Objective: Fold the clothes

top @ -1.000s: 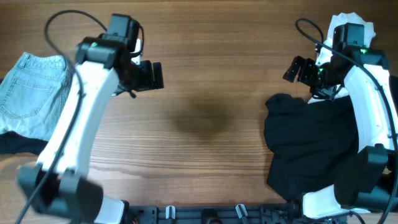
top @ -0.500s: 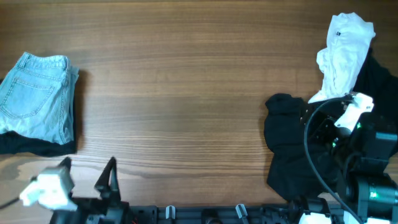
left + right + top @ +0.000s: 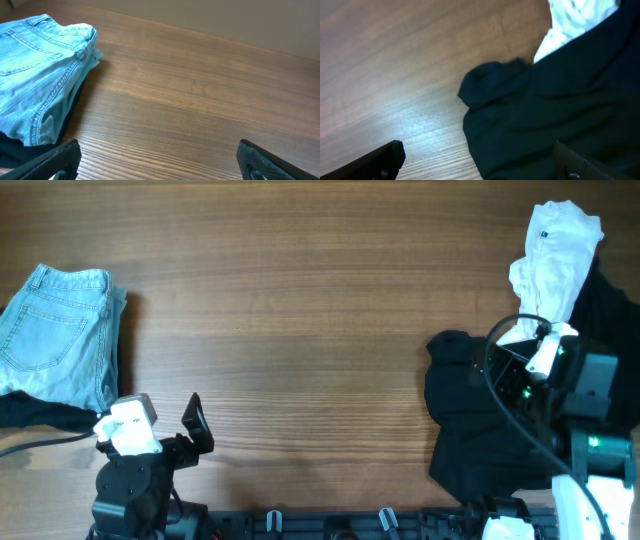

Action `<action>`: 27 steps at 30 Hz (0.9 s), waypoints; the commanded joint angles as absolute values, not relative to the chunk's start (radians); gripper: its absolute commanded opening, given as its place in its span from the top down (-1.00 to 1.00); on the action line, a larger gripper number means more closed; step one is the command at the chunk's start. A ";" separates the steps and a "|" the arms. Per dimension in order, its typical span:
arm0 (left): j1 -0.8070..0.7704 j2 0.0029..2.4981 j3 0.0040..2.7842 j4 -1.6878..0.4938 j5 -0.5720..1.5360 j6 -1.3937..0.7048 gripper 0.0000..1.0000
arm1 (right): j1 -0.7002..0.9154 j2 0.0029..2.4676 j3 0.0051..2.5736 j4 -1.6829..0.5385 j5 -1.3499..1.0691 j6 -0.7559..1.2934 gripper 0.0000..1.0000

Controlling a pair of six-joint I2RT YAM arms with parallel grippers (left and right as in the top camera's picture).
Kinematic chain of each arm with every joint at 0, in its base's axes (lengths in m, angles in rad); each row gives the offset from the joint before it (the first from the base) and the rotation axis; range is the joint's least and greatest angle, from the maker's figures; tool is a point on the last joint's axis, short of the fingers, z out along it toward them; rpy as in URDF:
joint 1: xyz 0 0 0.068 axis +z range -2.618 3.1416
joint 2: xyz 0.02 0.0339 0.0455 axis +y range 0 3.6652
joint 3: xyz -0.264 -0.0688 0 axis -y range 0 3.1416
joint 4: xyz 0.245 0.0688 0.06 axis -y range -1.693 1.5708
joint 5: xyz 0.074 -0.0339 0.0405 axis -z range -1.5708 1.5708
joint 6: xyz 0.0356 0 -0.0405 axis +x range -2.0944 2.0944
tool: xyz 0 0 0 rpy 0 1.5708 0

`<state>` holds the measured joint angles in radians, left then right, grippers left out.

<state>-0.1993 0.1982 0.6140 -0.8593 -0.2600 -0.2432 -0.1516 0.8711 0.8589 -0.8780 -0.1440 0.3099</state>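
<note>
The left pincer point(image 3: 159, 166) is spread wide, its two dark fingertips at the lower corners of the left wrist view, with only bare wood between them; it grips nothing. It sits low at the lower left of the overhead frame. Just beyond it, at the left edge, the folded denim shorts point(image 3: 60, 330) lie flat on the desk point(image 3: 300, 330), back pocket up, on top of a black garment point(image 3: 40, 415) whose edge pokes out beneath them.

The right pincer point(image 3: 475, 167) is likewise wide apart and empty, hovering over the black heap point(image 3: 545, 110). This heap point(image 3: 480, 420) lies crumpled at the lower right of the overhead frame. The white top point(image 3: 555, 265) lies bunched at the upper right, touching the heap's upper edge.
</note>
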 commanded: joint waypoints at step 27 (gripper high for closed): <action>-0.198 0.192 0.606 -1.023 -0.289 -0.251 -1.00 | 0.007 0.598 0.792 -0.432 0.003 0.178 -0.99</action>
<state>-0.1993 0.1982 0.6121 -1.0256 -0.2729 -0.2455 -0.0586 0.6651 0.8387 -0.5613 0.0044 0.2878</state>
